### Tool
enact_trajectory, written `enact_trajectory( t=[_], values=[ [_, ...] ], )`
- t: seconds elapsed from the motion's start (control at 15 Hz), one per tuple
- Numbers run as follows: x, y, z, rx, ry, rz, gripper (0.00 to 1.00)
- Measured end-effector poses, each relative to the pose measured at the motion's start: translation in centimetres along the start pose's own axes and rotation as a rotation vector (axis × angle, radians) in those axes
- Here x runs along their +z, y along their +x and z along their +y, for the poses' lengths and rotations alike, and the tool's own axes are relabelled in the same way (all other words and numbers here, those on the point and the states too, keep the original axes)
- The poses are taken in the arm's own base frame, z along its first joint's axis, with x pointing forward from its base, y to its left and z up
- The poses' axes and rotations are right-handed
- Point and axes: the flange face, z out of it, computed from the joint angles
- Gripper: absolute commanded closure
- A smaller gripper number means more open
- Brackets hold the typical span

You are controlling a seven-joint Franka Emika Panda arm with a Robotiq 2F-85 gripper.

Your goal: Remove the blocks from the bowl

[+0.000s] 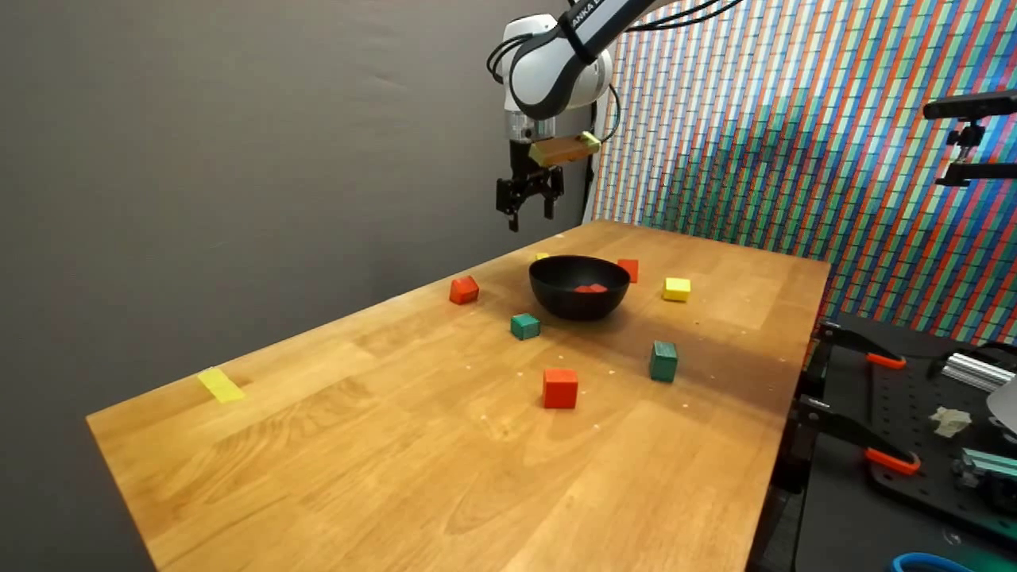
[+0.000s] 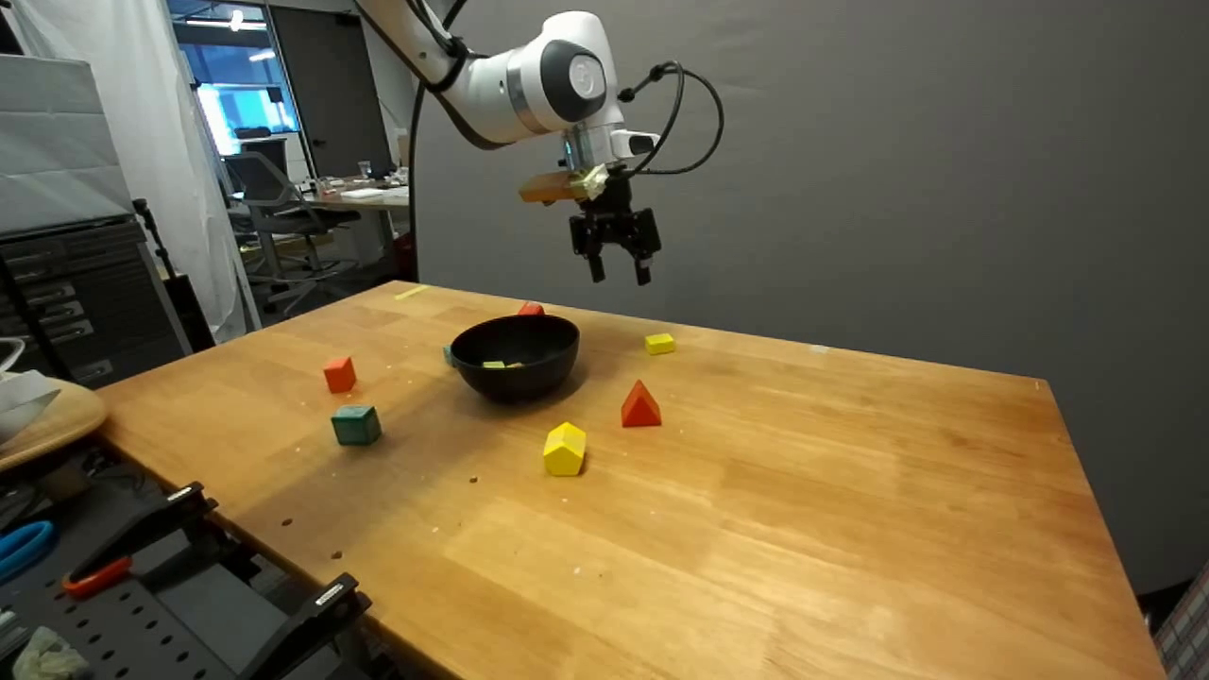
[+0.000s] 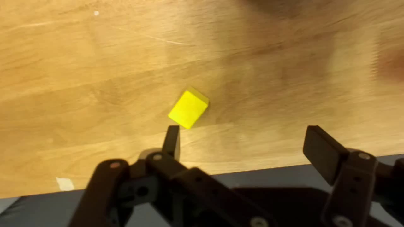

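Note:
The black bowl (image 1: 578, 306) stands on the table and also shows in an exterior view (image 2: 515, 385). Red blocks (image 1: 590, 288) and yellow blocks (image 2: 496, 365) lie inside it. Around it on the table lie several more: red (image 1: 560, 389), green (image 1: 663, 361), a red triangular block (image 2: 641, 406) and a yellow house-shaped block (image 2: 565, 450). My gripper (image 1: 531, 221) is open and empty, high above the table's wall-side edge, also in an exterior view (image 2: 620, 278). In the wrist view a yellow block (image 3: 188, 109) lies below, just ahead of the left finger of the gripper (image 3: 243, 127).
The table (image 1: 357, 477) runs along a grey wall (image 1: 238, 159). A yellow tape strip (image 1: 221, 385) is stuck near its wall-side edge. Black clamps with orange tips (image 1: 858, 437) sit at the opposite edge, beside a dark cart. A small white scrap (image 3: 65, 184) lies near the table edge.

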Motion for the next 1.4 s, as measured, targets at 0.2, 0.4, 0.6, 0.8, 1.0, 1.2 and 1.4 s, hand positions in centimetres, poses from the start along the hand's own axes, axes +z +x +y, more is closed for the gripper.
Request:
enact_trajectory(
  t=[0.2,0.4,0.6,0.8,1.0,1.2,1.4],
  values=[
    [-2.5,-2.0,-2.0,-0.104,0.046,0.014,0.0],
    [-1.7,-2.0,-1.8,-0.1,0.041,0.004,0.0],
    [-1.0,-2.6,-2.3,-0.137,0.044,-0.02,0.0],
    [-1.8,-3.5,-3.7,-0.187,0.062,-0.024,0.0],
    [-4.9,-5.1,-3.4,-0.192,0.07,-0.013,0.0],
    [-6.8,-7.9,-2.1,-0.161,0.095,-0.038,0.0],
    [-5.2,-10.8,-1.5,-0.131,0.188,-0.124,0.11]
  ],
)
